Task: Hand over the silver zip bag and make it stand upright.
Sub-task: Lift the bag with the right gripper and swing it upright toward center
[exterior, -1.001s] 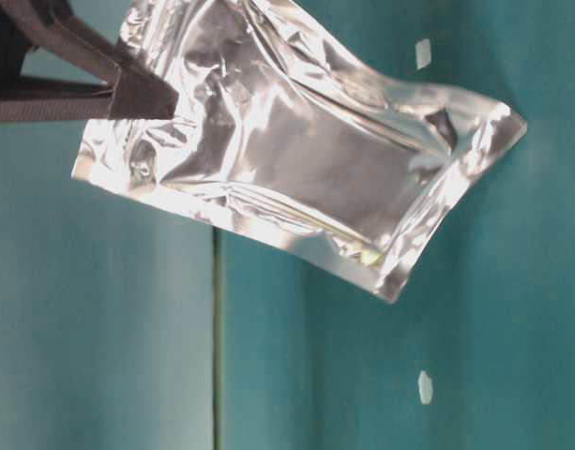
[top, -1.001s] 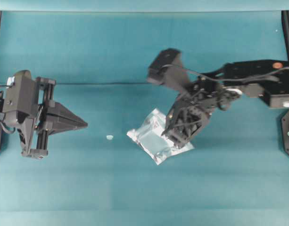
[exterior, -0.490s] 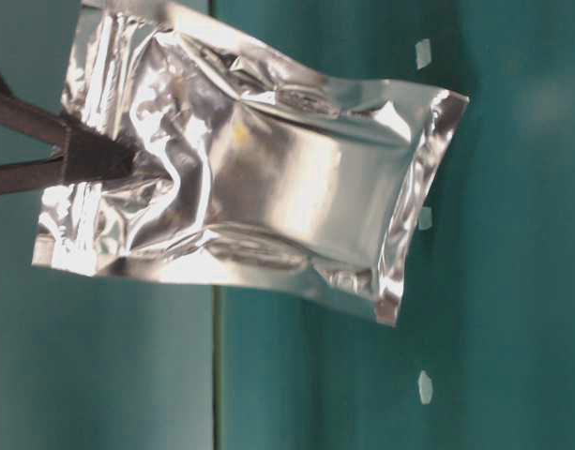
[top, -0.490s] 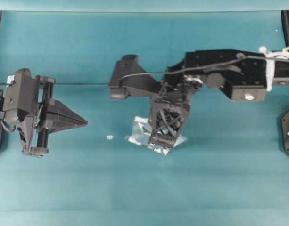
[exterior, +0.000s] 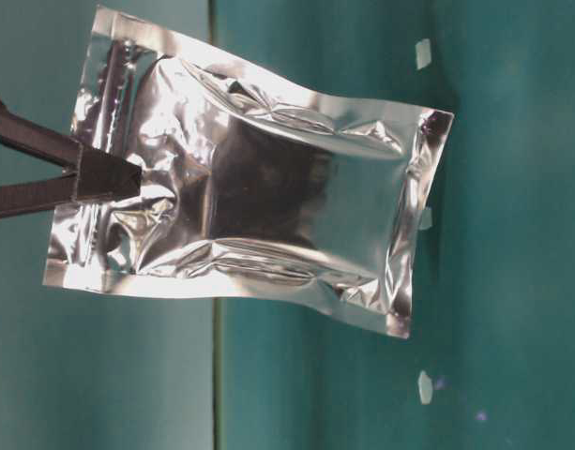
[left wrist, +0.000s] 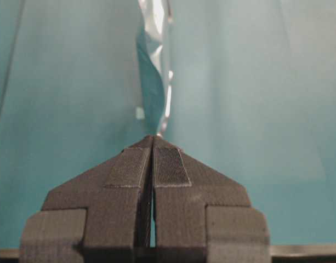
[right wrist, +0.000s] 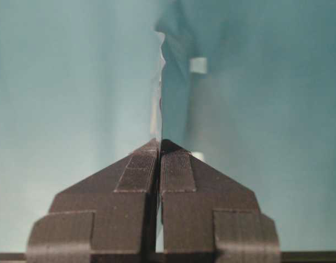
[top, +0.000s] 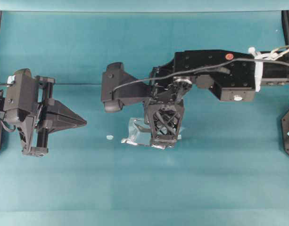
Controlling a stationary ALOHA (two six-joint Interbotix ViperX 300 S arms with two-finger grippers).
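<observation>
The right gripper is near the middle of the overhead view, and its two fingers are pressed together on the edge of the silver zip bag. In the right wrist view the fingertips meet with only the thin foil between them, and the bag goes away from them toward 12 o'clock, seen edge-on. In the table-level view the bag fills most of the picture; it is crinkled, with a darker centre panel and bright sealed edges, and the gripper holds it at its 9 o'clock side. Whether its far edge touches the teal table I cannot tell. The left gripper is at the 9 o'clock side of the overhead view, well apart from the bag, with its jaws closed on nothing; in the left wrist view the pads touch each other, and the bag appears beyond them at 12 o'clock as a narrow strip. A small white scrap lies on the table between the left gripper and the bag.
</observation>
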